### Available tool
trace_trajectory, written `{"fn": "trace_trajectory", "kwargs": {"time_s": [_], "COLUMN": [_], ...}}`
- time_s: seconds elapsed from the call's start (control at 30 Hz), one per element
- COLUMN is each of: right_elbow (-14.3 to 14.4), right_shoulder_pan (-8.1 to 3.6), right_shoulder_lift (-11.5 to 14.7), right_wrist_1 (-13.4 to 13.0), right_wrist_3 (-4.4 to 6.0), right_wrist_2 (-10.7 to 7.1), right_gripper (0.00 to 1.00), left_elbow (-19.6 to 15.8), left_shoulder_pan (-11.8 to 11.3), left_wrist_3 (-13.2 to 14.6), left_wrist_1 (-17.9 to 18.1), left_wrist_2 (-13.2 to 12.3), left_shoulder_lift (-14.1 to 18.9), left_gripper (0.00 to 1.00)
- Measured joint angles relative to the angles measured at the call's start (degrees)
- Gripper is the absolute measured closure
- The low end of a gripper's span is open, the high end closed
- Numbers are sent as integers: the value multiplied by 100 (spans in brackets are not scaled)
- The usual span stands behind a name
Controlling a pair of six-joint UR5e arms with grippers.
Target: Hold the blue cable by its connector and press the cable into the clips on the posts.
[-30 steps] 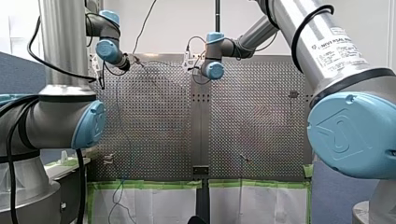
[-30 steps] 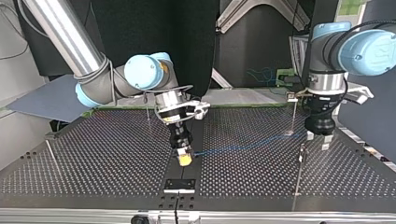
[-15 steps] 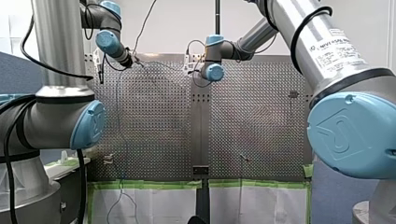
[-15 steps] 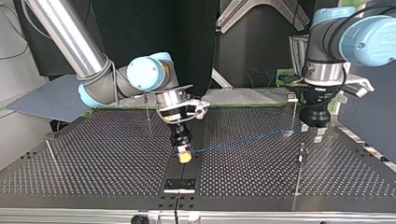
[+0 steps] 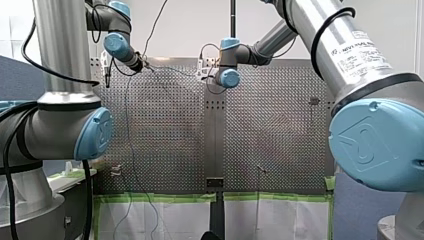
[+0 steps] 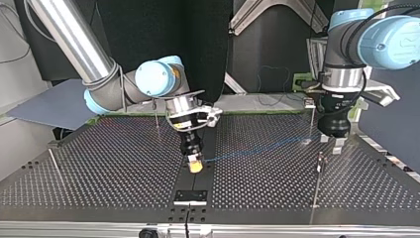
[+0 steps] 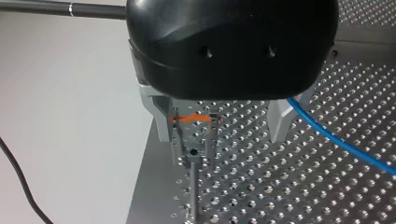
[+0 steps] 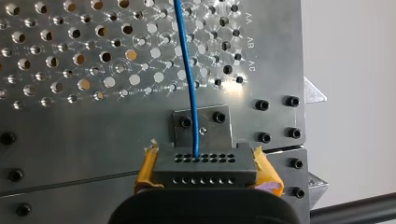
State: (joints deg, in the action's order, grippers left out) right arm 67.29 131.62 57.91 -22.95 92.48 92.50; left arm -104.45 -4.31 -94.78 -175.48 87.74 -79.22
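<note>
The thin blue cable (image 6: pixel 257 150) runs low over the perforated table from my right gripper (image 6: pixel 196 167) toward my left gripper (image 6: pixel 331 145). In the right wrist view, my right gripper (image 8: pixel 205 170) has its yellow pads (image 8: pixel 145 170) shut on the dark connector (image 8: pixel 205 164), with the blue cable (image 8: pixel 187 70) leading ahead. My left gripper (image 7: pixel 220 135) is open above a post's clip (image 7: pixel 194 140), which carries an orange band. The cable (image 7: pixel 336 140) passes outside one finger (image 7: pixel 280 119), not between them.
A clip post (image 6: pixel 318 163) stands just in front of my left gripper in the top view. Other thin posts stand behind it (image 6: pixel 312 111), near my right arm (image 6: pixel 156 119), and at the view's left (image 6: pixel 54 166). A black plate (image 6: pixel 190 196) sits at the near table edge.
My left gripper has lifted and drawn back slightly from the clip post in the top view. My right gripper stays on the connector, almost still.
</note>
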Motion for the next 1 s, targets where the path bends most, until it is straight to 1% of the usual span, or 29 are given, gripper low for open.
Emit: {"fn": "trace_trajectory", "kwargs": {"time_s": [0.2,0.33,1.0], "right_elbow": [0,0,0], "right_shoulder_pan": [2,1,-3], "right_shoulder_lift": [-7,-10,-34], "right_wrist_1": [4,18,1], "right_wrist_3": [0,0,-7], "right_wrist_2": [-2,1,14], "right_gripper": [100,100,100], "left_elbow": [1,2,-2], "left_shoulder_pan": [1,1,46], "left_wrist_3": [298,420,433], "left_wrist_1": [236,311,245], "left_wrist_2": [-27,-45,-18], "left_shoulder_lift": [-1,-2,-6], "left_gripper": [0,0,0]}}
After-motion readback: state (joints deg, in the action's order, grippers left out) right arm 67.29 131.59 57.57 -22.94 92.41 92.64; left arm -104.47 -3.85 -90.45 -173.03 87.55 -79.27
